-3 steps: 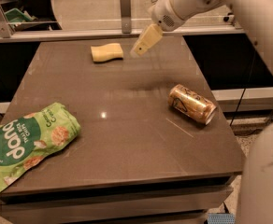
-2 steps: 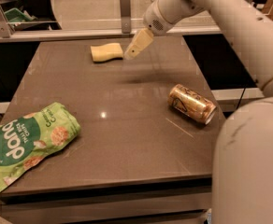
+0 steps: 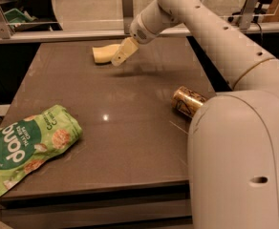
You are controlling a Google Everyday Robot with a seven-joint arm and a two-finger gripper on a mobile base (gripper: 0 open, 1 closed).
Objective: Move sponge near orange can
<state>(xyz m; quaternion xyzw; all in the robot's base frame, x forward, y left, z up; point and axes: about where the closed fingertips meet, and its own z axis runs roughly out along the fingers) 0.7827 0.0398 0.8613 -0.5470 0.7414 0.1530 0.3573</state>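
Observation:
The pale yellow sponge (image 3: 103,53) lies on the dark table (image 3: 130,128) at its far side, left of centre. My cream gripper (image 3: 120,56) hangs just above the table at the sponge's right end and covers part of it. The orange can (image 3: 187,101) lies on its side near the table's right edge, well in front of and to the right of the sponge. My arm partly hides the can's right end.
A green snack bag (image 3: 27,144) lies at the table's front left corner. My large white arm (image 3: 235,151) fills the right foreground. A rail with metal posts (image 3: 127,4) runs behind the table's far edge.
My gripper has moved left and down toward the sponge, from beside it to overlapping its right end. The sponge, can and bag have not moved.

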